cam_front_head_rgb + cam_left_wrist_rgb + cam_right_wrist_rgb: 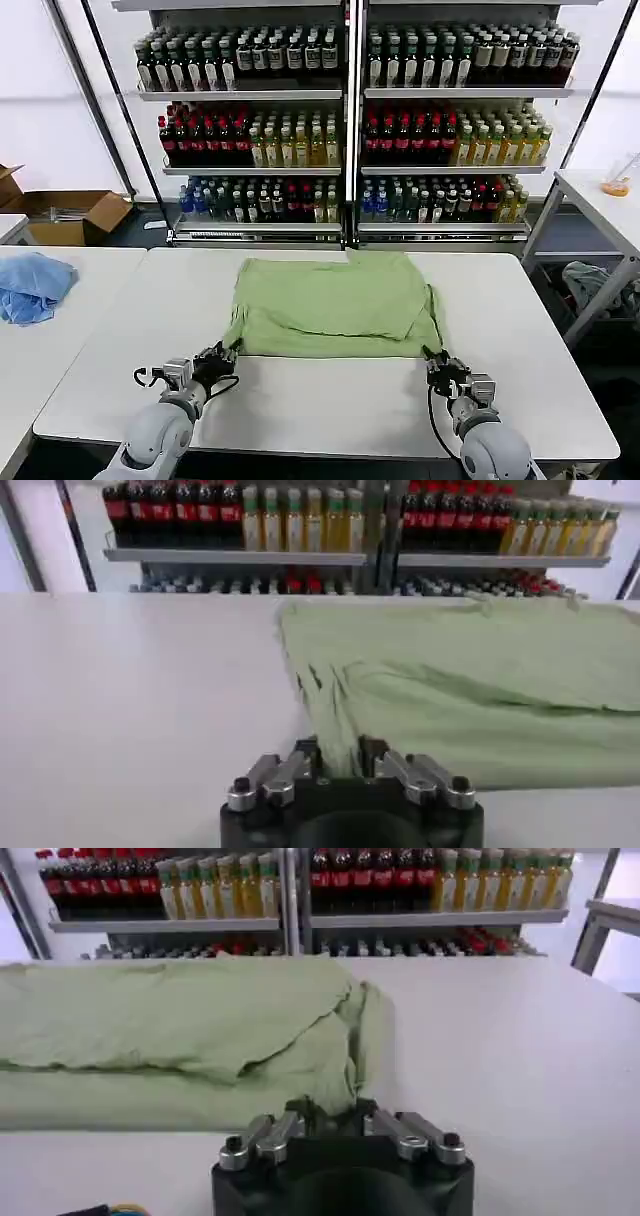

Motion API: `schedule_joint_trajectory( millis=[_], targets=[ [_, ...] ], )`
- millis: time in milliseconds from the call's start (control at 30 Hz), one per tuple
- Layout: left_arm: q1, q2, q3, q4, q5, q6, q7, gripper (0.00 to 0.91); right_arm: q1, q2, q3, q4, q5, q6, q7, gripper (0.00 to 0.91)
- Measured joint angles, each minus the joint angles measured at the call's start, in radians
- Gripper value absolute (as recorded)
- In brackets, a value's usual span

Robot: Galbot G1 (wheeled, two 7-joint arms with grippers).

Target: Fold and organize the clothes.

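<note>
Head view: the polo shirt (335, 305) is laid flat mid-surface (330, 400), long axis running left to right, just ahead of both claws. The left claw (222, 357) is set at the near left corner, the right claw (437, 363) at the near right corner.
Left wrist view: the left claw (338, 762) is seen closed on the shirt's near corner, the cloth (470, 685) spreading away from it.
Right wrist view: the right claw (338, 1116) is seen closed on the other near corner.
Judged next: both corners drawn slightly back together, toward the robot.
</note>
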Motion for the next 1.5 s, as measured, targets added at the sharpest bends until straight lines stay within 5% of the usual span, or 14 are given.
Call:
schedule_joint_trajectory(
  millis=[767, 800, 833, 867, 1433, 1467, 1500],
  targets=[
    [0.189, 0.035, -0.072, -0.192, -0.035, -0.001, -0.010, 0.050, -0.385, 0.024, 0.123, 0.283, -0.116, 0.039, -0.001, 0.000],
    [0.202, 0.036, -0.077, -0.198, -0.037, -0.003, -0.009, 0.050, -0.399, 0.027, 0.132, 0.291, -0.122, 0.040, 0.000, 0.544],
    [0.212, 0.038, -0.080, -0.202, -0.037, -0.003, -0.010, 0.050, -0.407, 0.029, 0.139, 0.296, -0.127, 0.040, 0.003, 0.826],
    [0.219, 0.040, -0.084, -0.206, -0.037, -0.005, -0.010, 0.050, -0.411, 0.030, 0.146, 0.299, -0.131, 0.039, 0.005, 0.907],
    [0.241, 0.057, -0.094, -0.207, -0.043, -0.009, -0.011, 0.050, -0.071, 0.069, 0.061, 0.102, -0.069, -0.024, 0.048, 0.907],
    [0.241, 0.058, -0.094, -0.207, -0.043, -0.009, -0.012, 0.050, -0.054, 0.071, 0.053, 0.085, -0.064, -0.026, 0.049, 0.877],
    [0.241, 0.058, -0.094, -0.206, -0.043, -0.009, -0.011, 0.050, -0.040, 0.074, 0.047, 0.070, -0.059, -0.028, 0.051, 0.736]
  ],
)
